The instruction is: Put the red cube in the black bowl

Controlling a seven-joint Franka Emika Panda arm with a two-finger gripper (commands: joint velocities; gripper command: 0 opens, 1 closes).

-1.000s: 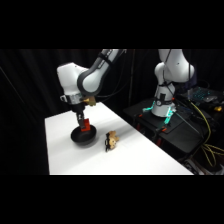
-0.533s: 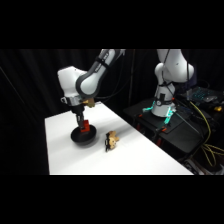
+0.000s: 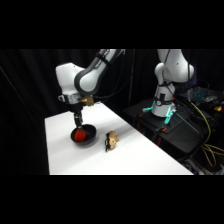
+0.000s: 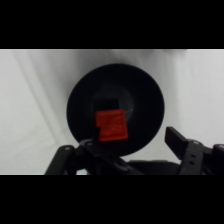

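Fingers (image 4: 177,142) stand spread wide and hold nothing; I read the gripper (image 3: 78,120) as hovering just above the round glossy black bowl (image 4: 145,92). Small bright red-orange cube (image 4: 111,126) lies inside that bowl on the white desk (image 3: 135,155). I judge placement done; only retracting the arm remains.

A glossy white arm (image 3: 85,80) with rounded joints, black seams and a black linkage at its tip.
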